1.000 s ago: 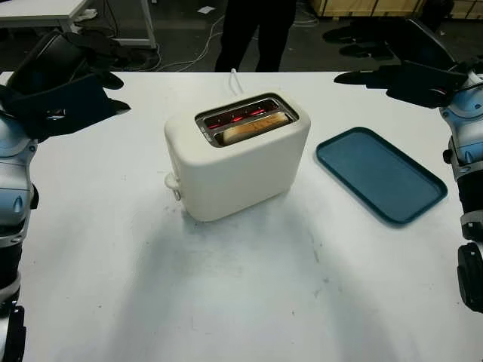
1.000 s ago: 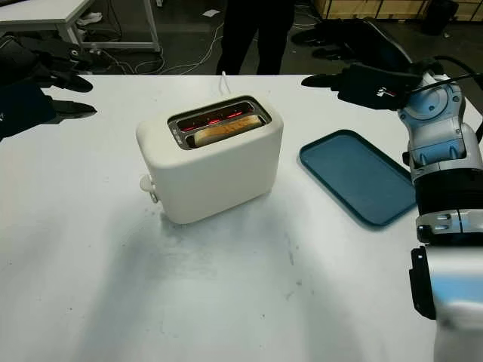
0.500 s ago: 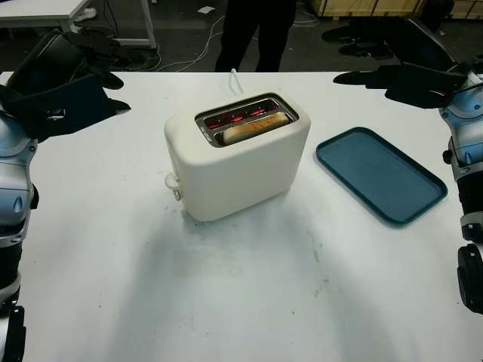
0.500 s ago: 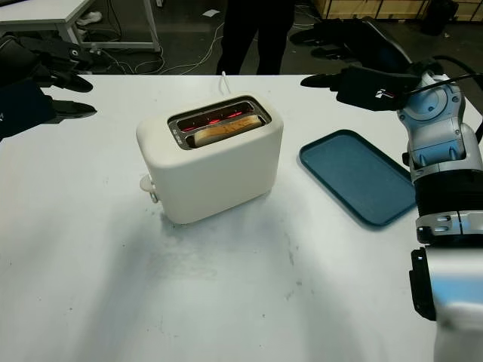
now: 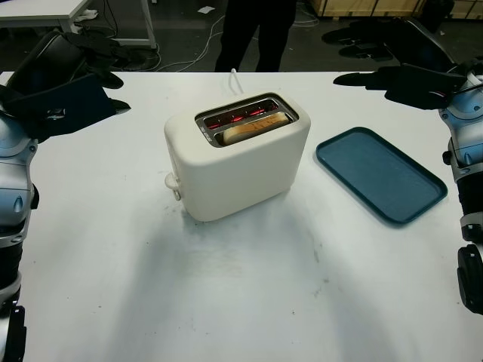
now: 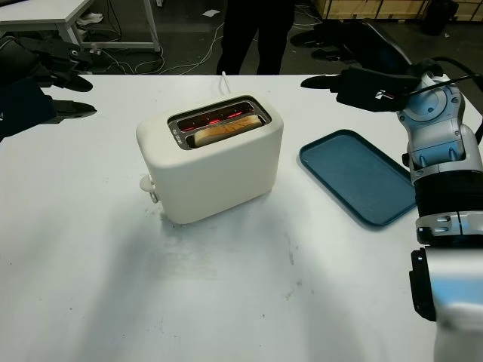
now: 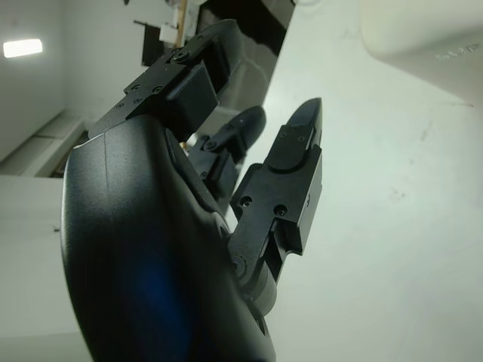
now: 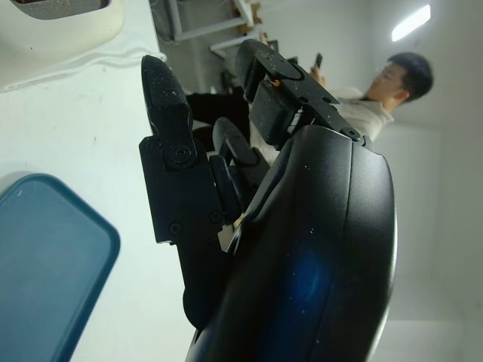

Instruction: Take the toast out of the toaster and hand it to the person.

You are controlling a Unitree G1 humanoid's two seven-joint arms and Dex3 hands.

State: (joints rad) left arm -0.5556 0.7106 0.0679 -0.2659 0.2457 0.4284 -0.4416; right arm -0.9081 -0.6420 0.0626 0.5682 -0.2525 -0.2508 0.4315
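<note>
White bench (image 5: 226, 302) is filling most of the scene, with a dark workshop floor and cables lying beyond its far edge. At the centre, a cream toaster (image 5: 238, 162) is standing with its lever knob facing about 8 o'clock and its white cord trailing away toward 12 o'clock. One slice of toast (image 5: 253, 128) is sitting down in the nearer slot, and the heating elements are glowing red in the slot behind it. At 3 o'clock from the toaster, close beside it, a dark teal tray (image 5: 379, 174) is lying flat on the bench. A person in dark trousers (image 5: 253, 30) is standing at 12 o'clock, just past the far edge. Left robot hand (image 5: 64, 98) is hovering at 10 o'clock — open, holding nothing. Right robot hand (image 5: 404, 81) is hovering at 2 o'clock beyond the tray — open too, gripping nothing.
</note>
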